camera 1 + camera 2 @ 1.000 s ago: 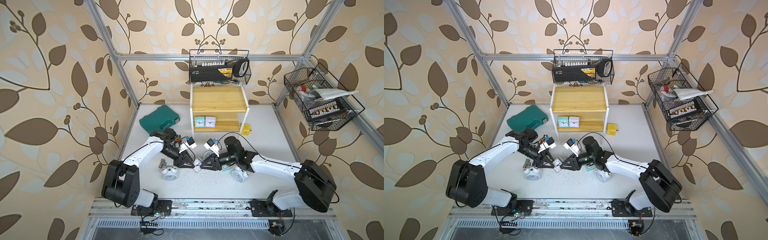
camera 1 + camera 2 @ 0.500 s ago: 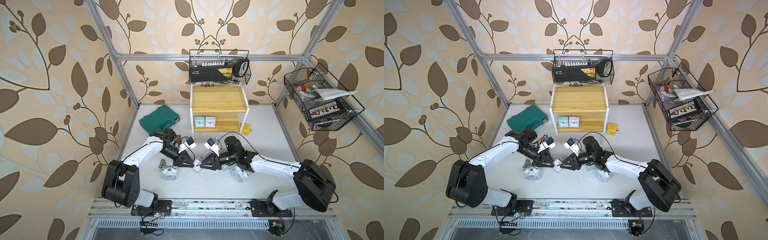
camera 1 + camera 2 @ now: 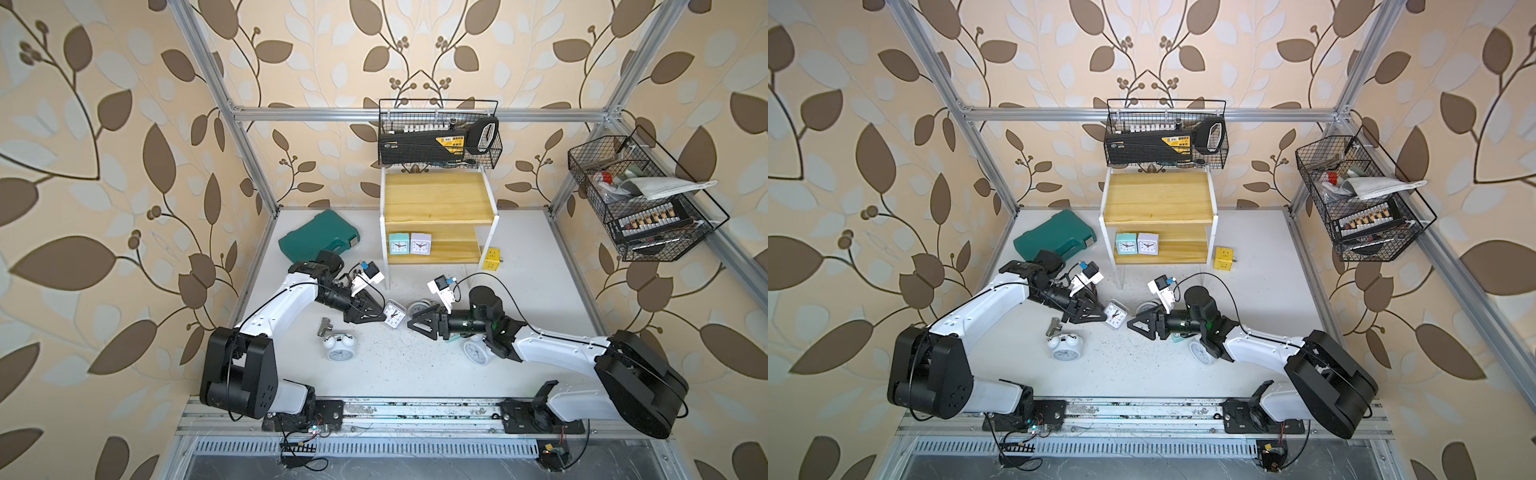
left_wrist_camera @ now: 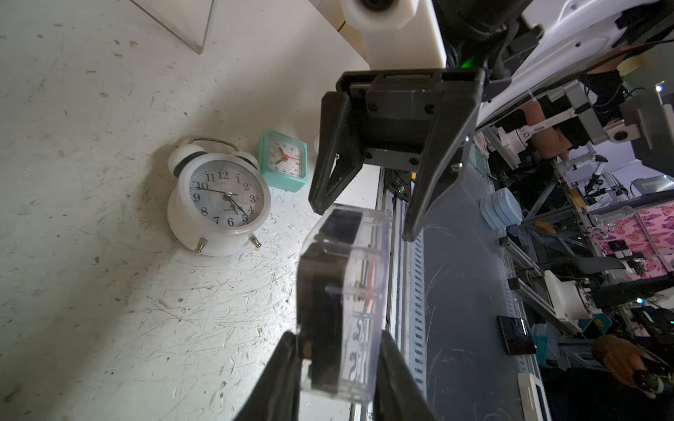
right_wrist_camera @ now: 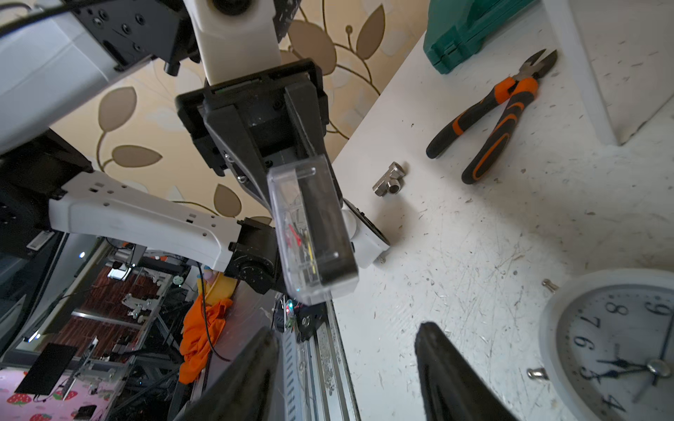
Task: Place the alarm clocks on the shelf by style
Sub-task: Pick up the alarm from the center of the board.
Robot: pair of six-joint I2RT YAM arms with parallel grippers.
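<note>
Clear alarm clock (image 3: 395, 314): square, transparent hard-plastic case with a black movement inside, clamped by its faces between the jaws of the left gripper (image 3: 380, 316), over the scratched white worktop (image 3: 415, 368). The right gripper (image 3: 412, 324) faces it, just apart, jaws spread, holding nothing.

My two top views hang high at the front, looking steeply down over the whole white tabletop (image 3: 415, 374), nearly identical. The wrist cameras sit low and close, facing each other, both showing the clear square plastic clock (image 4: 343, 302).
</note>
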